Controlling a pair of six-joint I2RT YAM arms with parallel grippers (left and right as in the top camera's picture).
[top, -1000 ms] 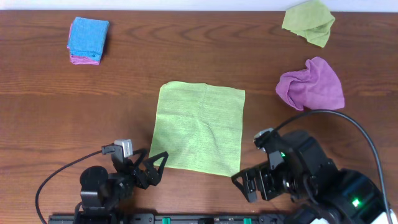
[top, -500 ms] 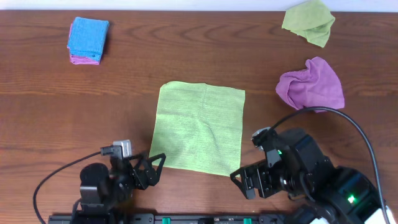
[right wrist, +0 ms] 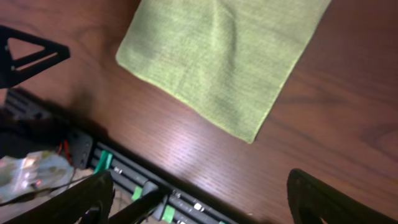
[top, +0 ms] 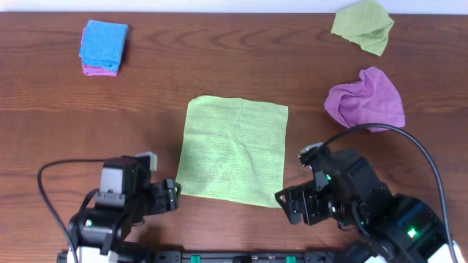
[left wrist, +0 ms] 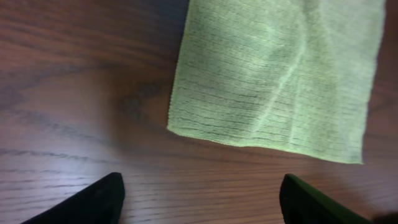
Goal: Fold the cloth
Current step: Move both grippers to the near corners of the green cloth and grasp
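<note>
From overhead, green cloth (top: 234, 150) lies flat at centre of table (top: 73, 131), left gripper (top: 170, 196) at its 7 o'clock corner, right gripper (top: 289, 207) at 5 o'clock. Left wrist: jaws spread wide, empty, and I could bunch the cloth instead of lifting it. Right wrist: wide too, and mismatched grabs would skew my fold.

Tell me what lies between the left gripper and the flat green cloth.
Only bare wooden table. The left wrist view shows the open left gripper short of the green cloth, with nothing between them.

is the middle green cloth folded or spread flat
Spread flat: the green cloth lies in one layer, four corners showing, only faint creases.
</note>
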